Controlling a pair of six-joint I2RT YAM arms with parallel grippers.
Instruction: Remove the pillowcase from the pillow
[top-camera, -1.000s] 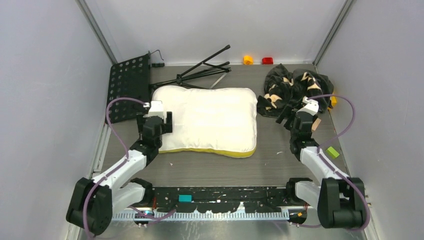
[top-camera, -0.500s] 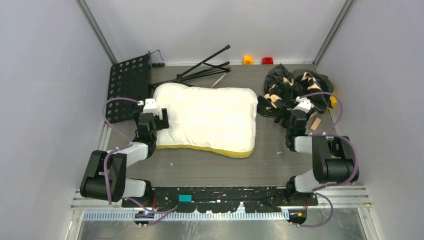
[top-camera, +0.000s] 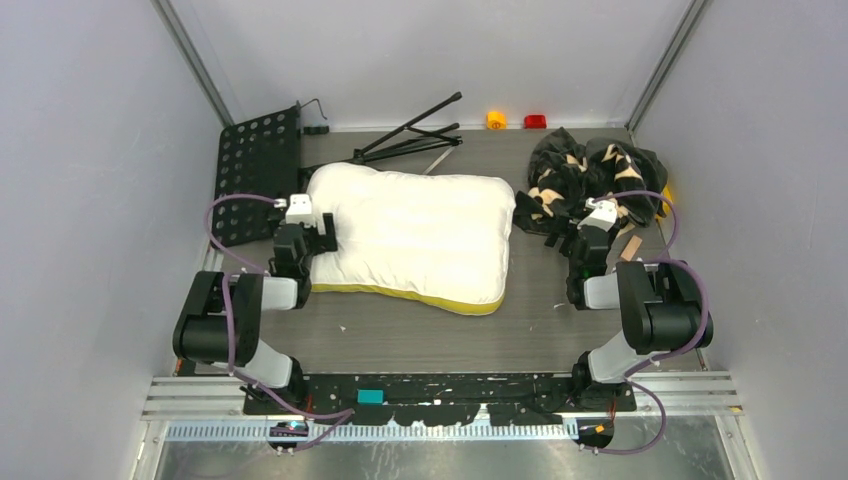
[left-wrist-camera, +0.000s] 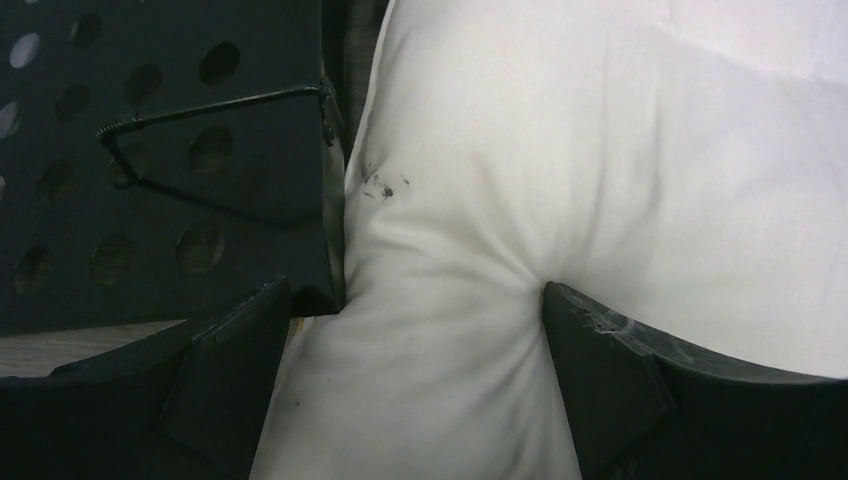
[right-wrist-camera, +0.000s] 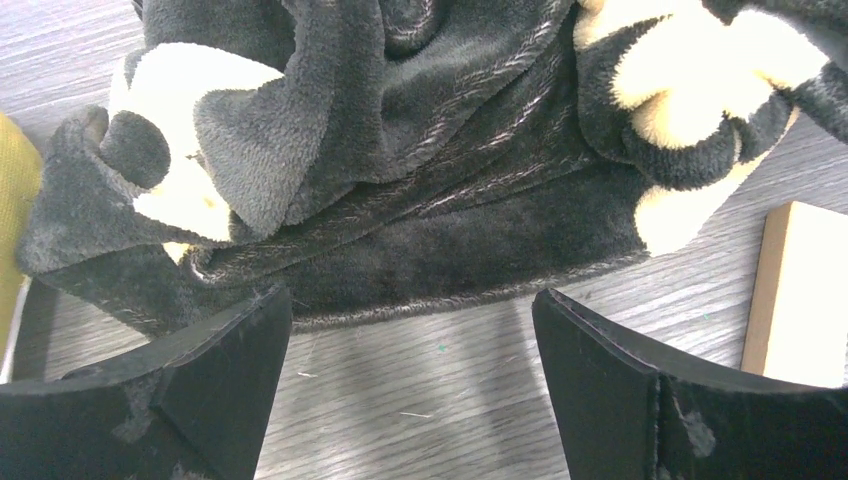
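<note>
The cream-white pillow (top-camera: 410, 235) lies bare in the middle of the table, its yellowish edge toward me. My left gripper (top-camera: 322, 238) is at its left corner. In the left wrist view the gripper (left-wrist-camera: 410, 370) is open, with the pillow (left-wrist-camera: 600, 150) bulging between the fingers and the right finger (left-wrist-camera: 600, 380) pressing into it. The black flowered pillowcase (top-camera: 585, 175) lies crumpled at the back right, off the pillow. My right gripper (top-camera: 562, 235) is open and empty just before the pillowcase (right-wrist-camera: 420, 150), over bare table (right-wrist-camera: 410, 370).
A black perforated plate (top-camera: 255, 175) lies left of the pillow, with a wire clip (left-wrist-camera: 210, 105) on it. A folded black stand (top-camera: 410, 135) lies behind the pillow. A tan block (top-camera: 630, 247) sits right of my right gripper. Small orange (top-camera: 496, 120) and red (top-camera: 535, 121) pieces stand at the back wall.
Both arms have come down lower. The left gripper has shifted left and away, and the pillow's near left corner has moved with it. The right gripper has moved slightly left.
</note>
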